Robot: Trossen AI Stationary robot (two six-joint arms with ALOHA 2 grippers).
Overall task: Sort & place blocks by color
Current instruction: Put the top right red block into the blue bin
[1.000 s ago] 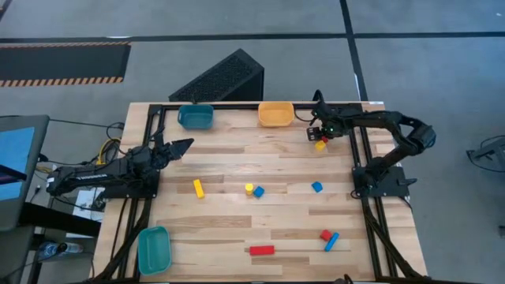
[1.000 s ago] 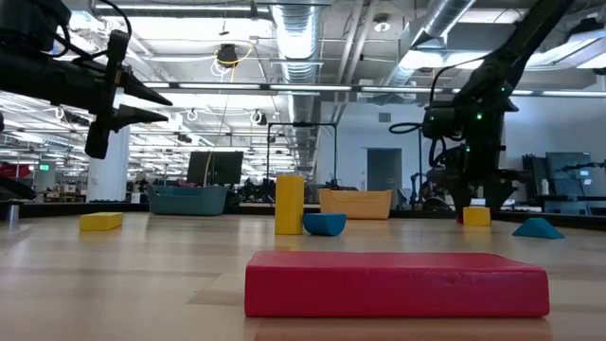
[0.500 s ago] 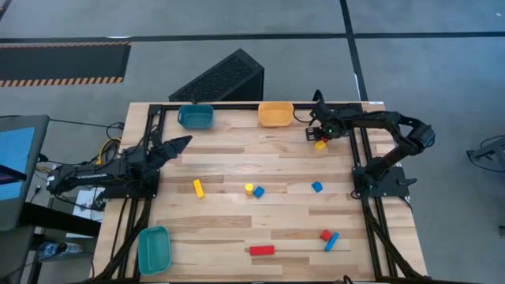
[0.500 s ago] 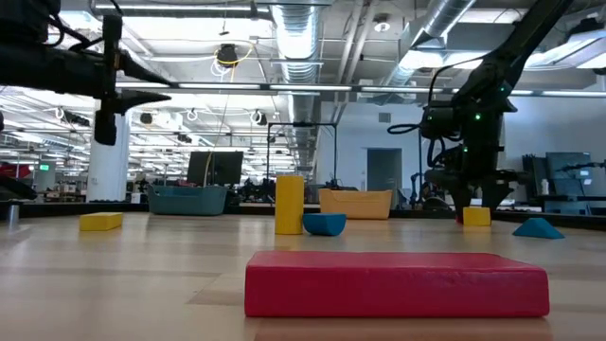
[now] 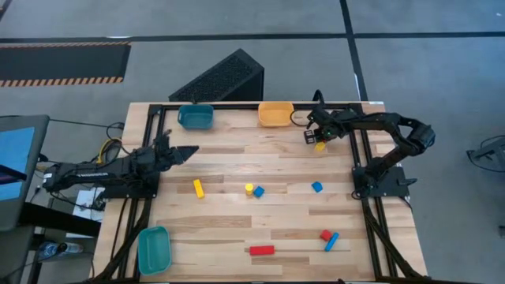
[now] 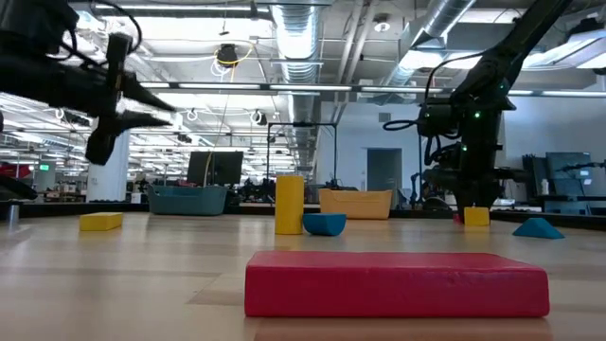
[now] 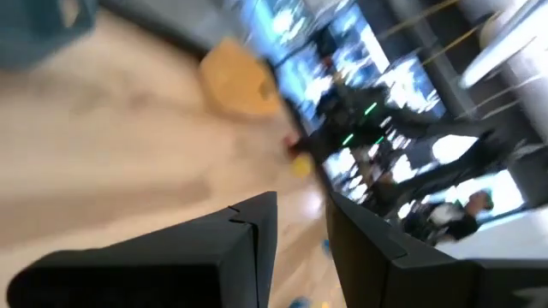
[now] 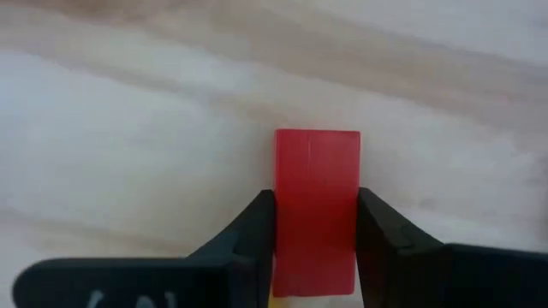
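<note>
My right gripper [image 8: 315, 205] stands at the table's far right [image 5: 312, 136] and is shut on a small red block [image 8: 316, 171] that lies on the wood. A yellow block [image 5: 319, 145] lies right beside it. My left gripper [image 5: 189, 149] hovers open over the table's left side, with nothing between its fingers [image 7: 257, 231]. Loose on the table are a yellow bar [image 5: 198, 188], a yellow block [image 5: 249, 188], blue blocks [image 5: 258, 191] [image 5: 316, 187] [image 5: 331, 241], a red block [image 5: 325, 234] and a red bar [image 5: 262, 250]. My right gripper pinches the red block's two long sides [image 8: 282, 205] between its two fingers, toward one end of the block. The fingers come from above, pointing down, and lie across the block. The block lies flat on the table.
A teal bin [image 5: 195, 117] and an orange-yellow bin [image 5: 276, 114] stand at the far edge. Another teal bin [image 5: 154, 248] stands at the near left corner. A black metal frame [image 5: 237, 105] runs along the table's far edge and sides.
My right gripper has shut on the red block and stayed almost in place beside the yellow block. My left gripper has turned about its wrist and shifted a little toward the near edge, above the table.
</note>
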